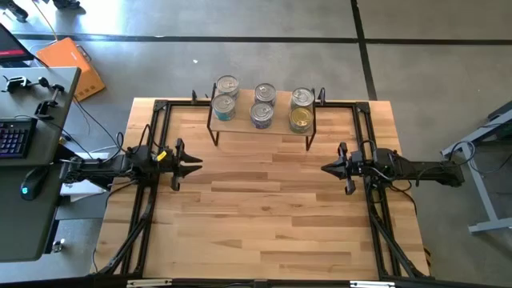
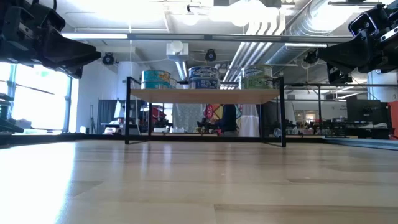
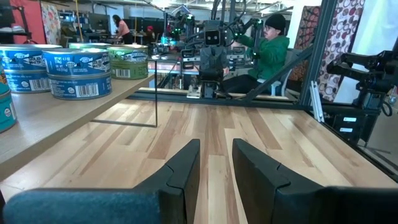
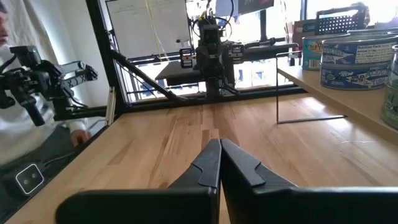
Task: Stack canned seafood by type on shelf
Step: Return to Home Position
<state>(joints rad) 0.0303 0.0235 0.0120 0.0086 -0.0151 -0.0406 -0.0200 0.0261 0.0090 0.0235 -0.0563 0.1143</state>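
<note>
The shelf (image 1: 240,123) stands on thin black legs at the middle of the table's far edge. Several tins of canned seafood (image 1: 262,114) rest on its board in three columns, blue-labelled (image 3: 78,74) and green-labelled (image 3: 127,62). My left gripper (image 1: 196,166) hovers level over the table's left side, pointing toward the middle. Its fingers (image 3: 216,163) stand a narrow gap apart with nothing between them. My right gripper (image 1: 326,168) hovers level over the right side, facing the left one. Its fingers (image 4: 219,152) are shut on nothing. Both grippers stay well short of the shelf (image 2: 205,95).
Bare wooden tabletop (image 1: 264,208) lies between the two grippers and in front of the shelf. Black frame rails (image 1: 152,200) run along the table's left and right sides. A desk with a keyboard (image 1: 12,136) stands off the left edge. A person in green (image 3: 270,53) sits beyond the table.
</note>
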